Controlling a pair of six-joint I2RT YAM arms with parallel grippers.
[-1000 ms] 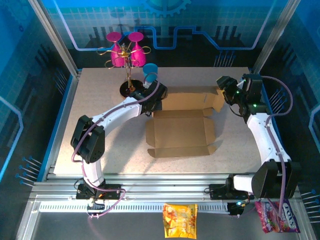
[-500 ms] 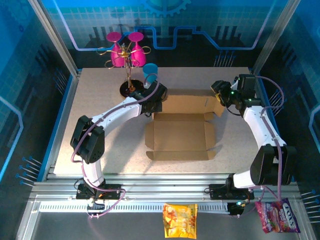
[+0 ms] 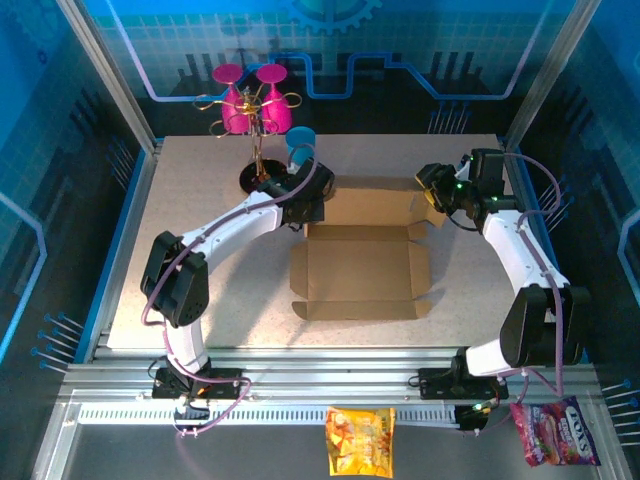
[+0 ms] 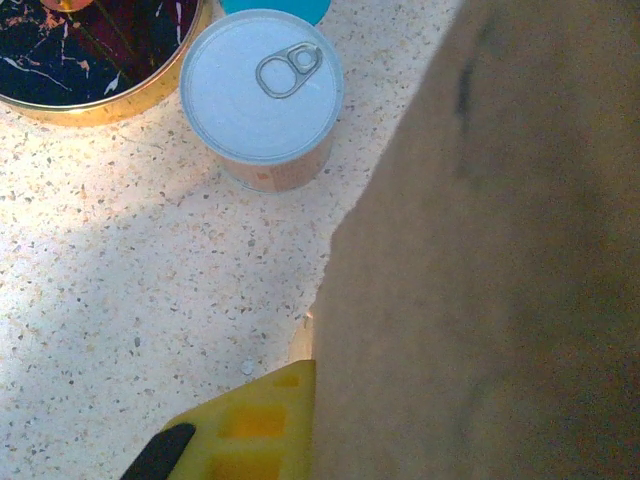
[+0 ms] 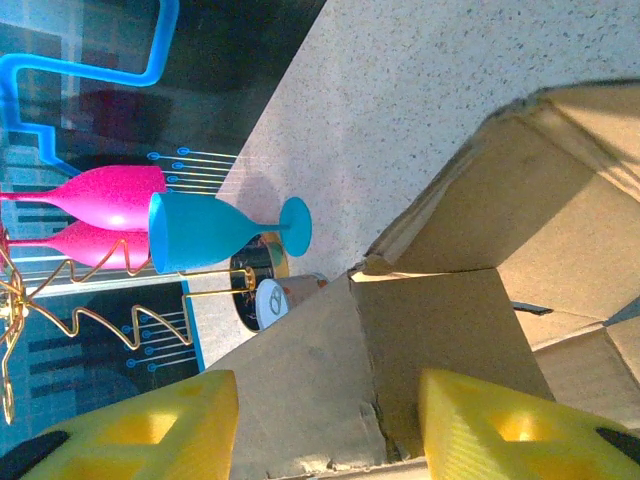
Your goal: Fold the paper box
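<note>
The paper box (image 3: 360, 270) lies in the middle of the table as a brown cardboard sheet, its back panel (image 3: 375, 203) tilted up. My left gripper (image 3: 308, 208) is at the back left corner. In the left wrist view one yellow finger (image 4: 250, 425) presses against the cardboard (image 4: 480, 260), which hides the other finger; the gripper is shut on this flap. My right gripper (image 3: 432, 190) is at the back right corner. Its yellow fingers (image 5: 130, 430) stand apart, open, with a creased corner flap (image 5: 400, 340) between them.
A tin can (image 4: 262, 98) stands just left of the box's back corner, beside a black gold-rimmed stand base (image 4: 90, 50). The wire rack holds pink glasses (image 3: 250, 100) and a blue glass (image 5: 215, 232) stands on the table beside it. Snack bags (image 3: 360, 440) lie off the table in front.
My right gripper has moved left onto the box's back right corner, and its jaws have narrowed a little around the flap. The left arm has stayed put.
</note>
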